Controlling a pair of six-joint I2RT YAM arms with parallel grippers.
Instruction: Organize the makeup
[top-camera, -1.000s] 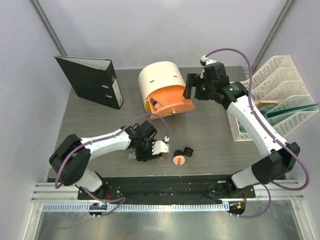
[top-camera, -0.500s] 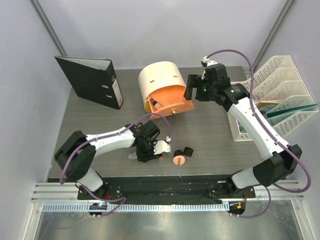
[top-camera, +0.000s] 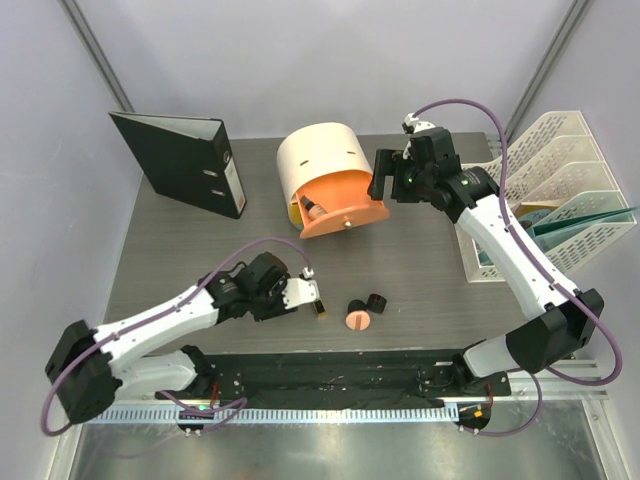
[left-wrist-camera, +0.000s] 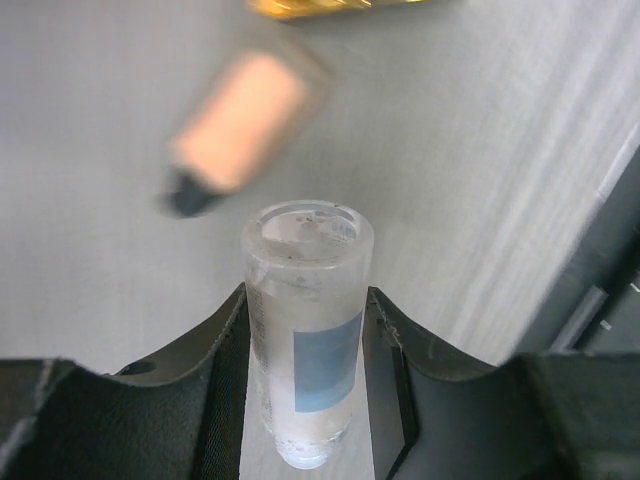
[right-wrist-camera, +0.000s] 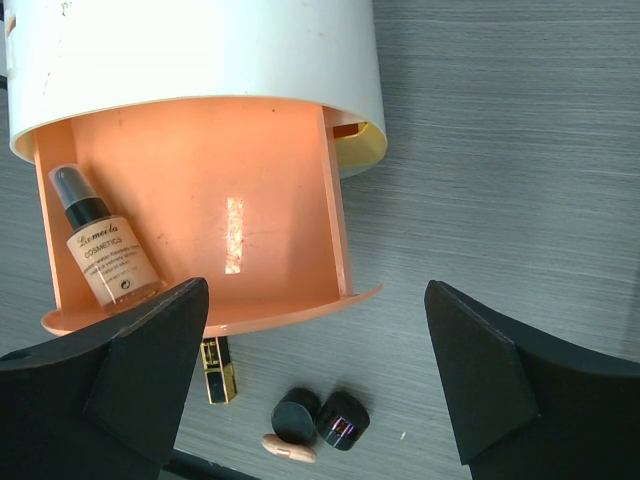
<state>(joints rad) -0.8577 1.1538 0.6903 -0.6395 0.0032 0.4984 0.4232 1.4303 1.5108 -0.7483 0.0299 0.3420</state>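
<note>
1. Left gripper (top-camera: 305, 295) – pinching the clear tube (left-wrist-camera: 310, 360); step judged: carrying it to storage.
2. Loose nearby: peach bottle (left-wrist-camera: 240, 125), lipstick (top-camera: 322, 310), pink compact (top-camera: 357, 320), black jars (top-camera: 377, 301).
3. Orange drawer (right-wrist-camera: 290, 200) of the cream box (top-camera: 320, 150) – holds one stored bottle (right-wrist-camera: 105, 255); the next move needs a long forward reach.
4. Right gripper (right-wrist-camera: 315, 300): spread wide, empty, above the drawer.

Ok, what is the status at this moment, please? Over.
Left hand shut on clear tube. Right hand open above orange drawer. One peach bottle in drawer. No obstacle seen at drawer.
</note>
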